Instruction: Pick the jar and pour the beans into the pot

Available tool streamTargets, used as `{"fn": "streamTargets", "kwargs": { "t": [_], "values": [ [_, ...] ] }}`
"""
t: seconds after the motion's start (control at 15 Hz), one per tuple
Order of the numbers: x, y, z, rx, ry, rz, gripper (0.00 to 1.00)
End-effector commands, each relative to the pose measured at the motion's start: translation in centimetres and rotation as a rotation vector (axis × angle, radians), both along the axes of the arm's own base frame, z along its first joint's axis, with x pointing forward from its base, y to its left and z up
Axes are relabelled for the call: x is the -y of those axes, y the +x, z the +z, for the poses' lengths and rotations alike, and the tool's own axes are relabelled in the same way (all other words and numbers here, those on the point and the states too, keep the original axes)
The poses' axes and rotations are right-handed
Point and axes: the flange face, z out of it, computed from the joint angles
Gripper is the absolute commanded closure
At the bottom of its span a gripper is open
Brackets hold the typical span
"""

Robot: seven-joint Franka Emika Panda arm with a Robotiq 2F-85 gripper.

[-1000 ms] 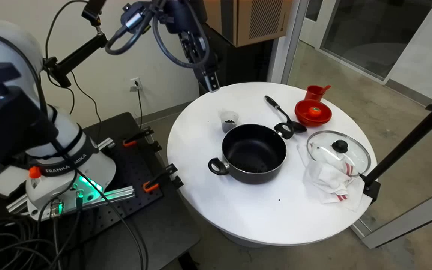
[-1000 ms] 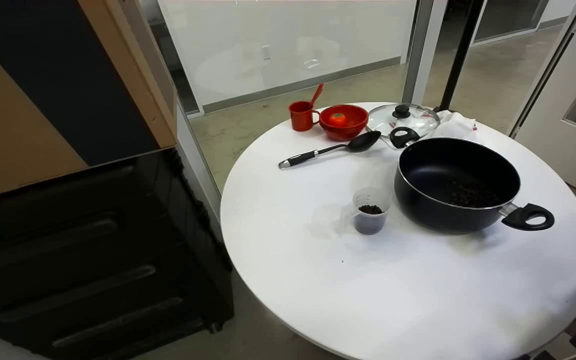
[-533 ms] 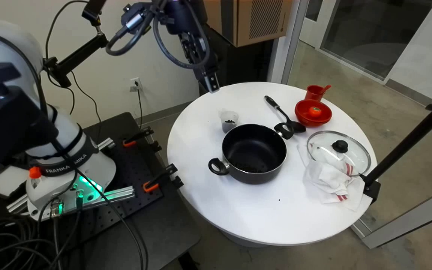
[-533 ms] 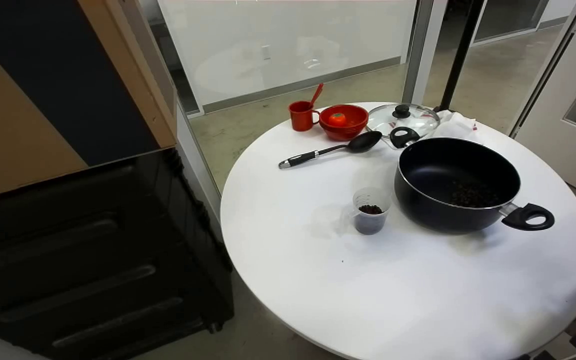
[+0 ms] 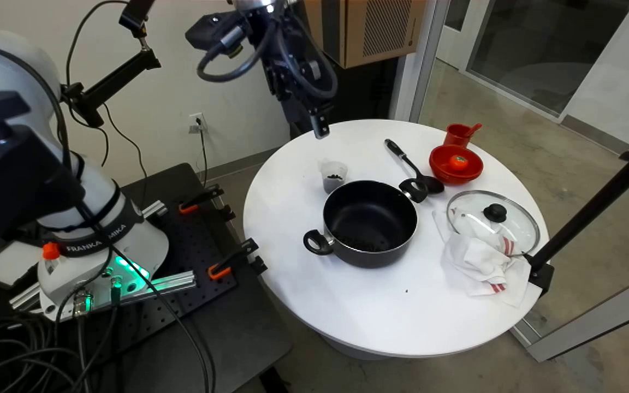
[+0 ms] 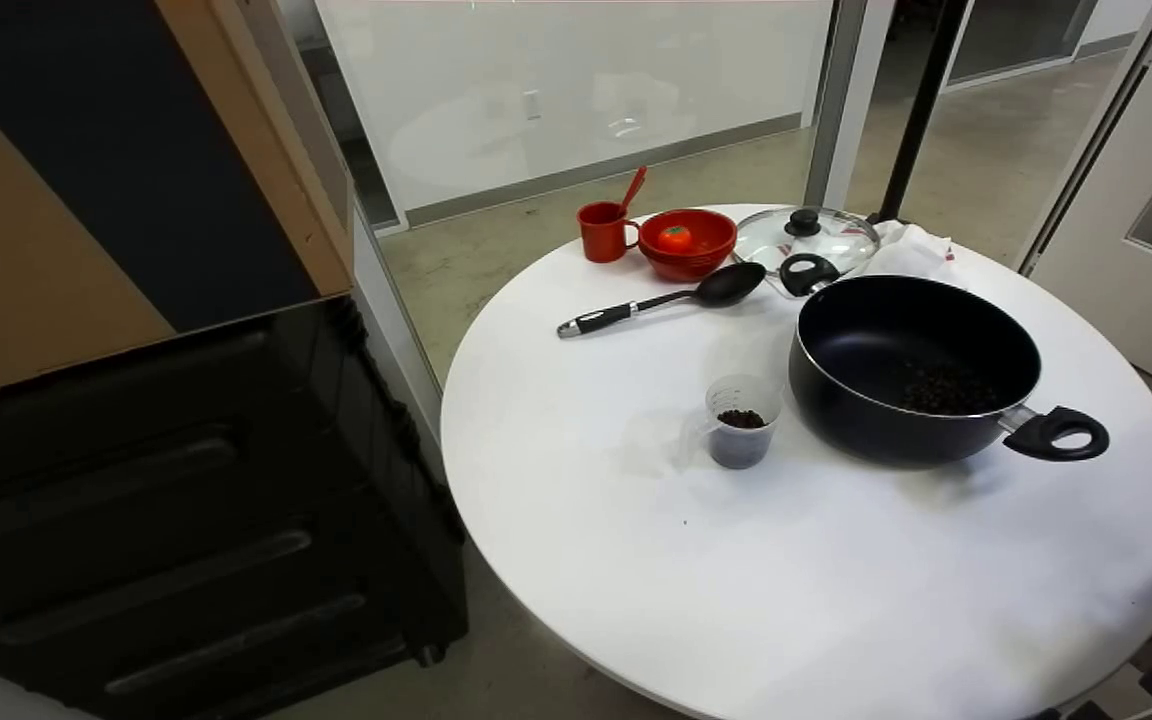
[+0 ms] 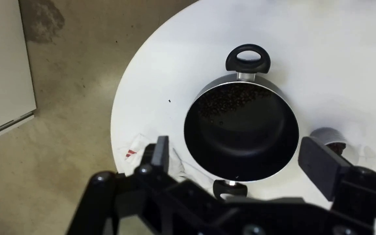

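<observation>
In the wrist view the gripper (image 7: 235, 159) stands wide, holding nothing; the pot (image 7: 250, 140) lies below it with beans (image 7: 224, 101) gathered along one side; the jar (image 7: 326, 134) is just beside the pot, partly hidden behind the gripper; picking it up looks to be the step; in an exterior view the gripper hangs over the table (image 5: 292, 218), apart from the jar; I'd bring it down slowly, one side to each wall, and squeeze lightly, since that pale plastic looks thin; then lift above the pot's rim before tipping gradually; in an exterior view the jar stands upright with beans inside; I count one jar, one pot, one lid (image 6: 804, 226), one spoon (image 6: 726, 286), one mug (image 6: 602, 234), one red stick (image 6: 633, 190) in it, one tomato (image 6: 675, 239), one cloth (image 6: 906, 252); the red bowl (image 6: 688, 265) could be two nested, I can't tell; the beans defy counting.
</observation>
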Motion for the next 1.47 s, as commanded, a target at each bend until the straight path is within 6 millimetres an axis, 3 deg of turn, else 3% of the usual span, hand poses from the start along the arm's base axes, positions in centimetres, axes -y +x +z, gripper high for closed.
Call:
{"fn": "streamTargets", "kwargs": {
  "t": [0.0,0.27,0.47,0.8,1.0,1.2,1.27,1.4],
  "values": [
    [-0.3,2.6,-4.2,-0.105,-0.006,0.17,0.0],
    [-2.6,5.3,-9.0,-0.208,-0.023,0.353,0.0],
    [-5.3,7.4,-10.9,-0.24,-0.044,0.506,0.0],
    [-11.9,10.5,-11.5,-0.22,-0.026,0.767,0.0],
    [-15.4,10.9,-11.9,-0.227,0.056,0.906,0.0],
    [-17.2,10.5,-12.3,-0.271,0.157,1.033,0.0],
    [-16.7,10.1,-12.1,-0.247,0.107,0.961,0.0],
    [-17.1,10.0,-12.4,-0.26,0.135,1.007,0.0]
  ]
}}
